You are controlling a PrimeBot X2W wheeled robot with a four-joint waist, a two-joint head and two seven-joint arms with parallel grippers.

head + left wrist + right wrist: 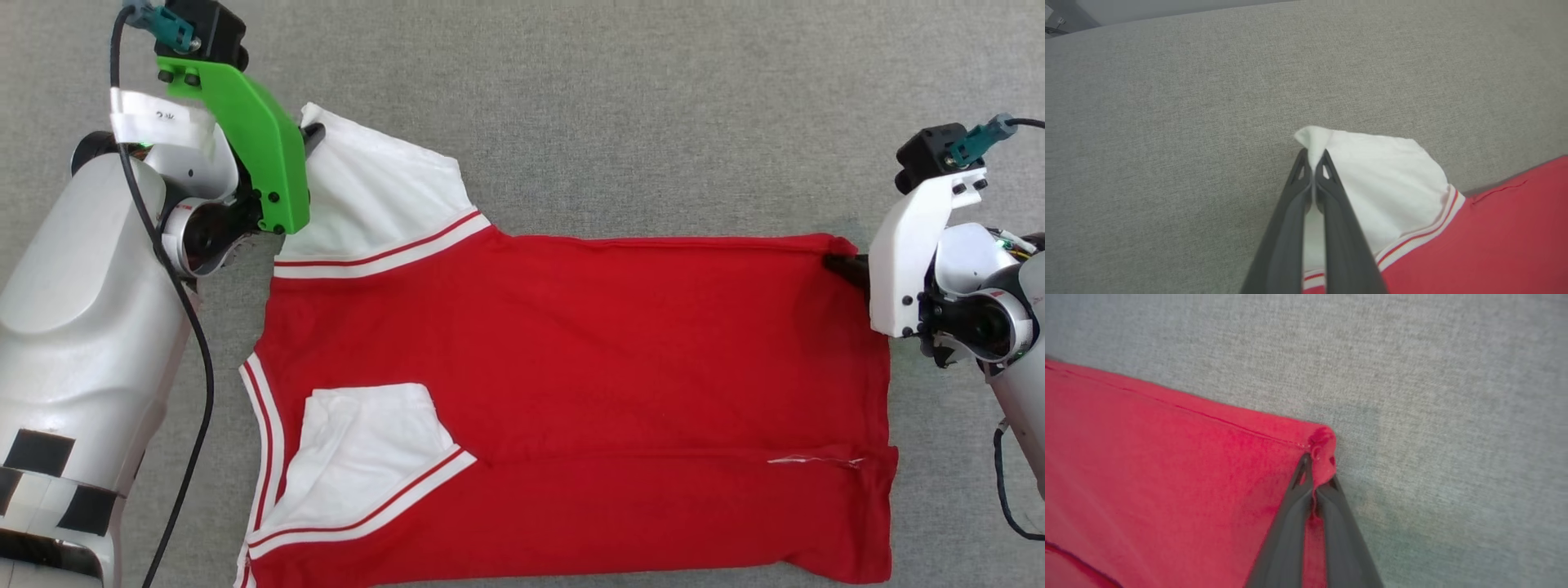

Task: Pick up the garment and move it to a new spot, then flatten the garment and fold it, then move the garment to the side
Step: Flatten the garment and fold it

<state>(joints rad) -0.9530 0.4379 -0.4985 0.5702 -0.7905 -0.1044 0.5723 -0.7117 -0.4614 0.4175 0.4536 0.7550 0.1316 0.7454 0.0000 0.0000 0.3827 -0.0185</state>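
Garment [571, 343] pinched at both far corners.
Head view: it lies spread on the grey surface [620, 106], with the left gripper [315, 135] reaching in at the far-left sleeve and the right gripper [839, 265] at the far-right hem. Left wrist view: fingers [1331, 192] clamp the white sleeve tip. Right wrist view: fingers [1294, 506] clamp the red corner.

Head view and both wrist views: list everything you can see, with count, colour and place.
shirt: 1, red with white sleeves and red-and-white striped trim, spread across the middle of the surface.
far sleeve: 1, white, upper left, its corner pinched by the left hand.
near sleeve: 1, white, folded in over the red body at lower left.
surface: 1, grey woven fabric, under everything.
cables: 2, black, one along each arm.
left hand: 1, dark fingers, shut on the far sleeve's corner.
right hand: 1, dark fingers, shut on the shirt's far right corner.
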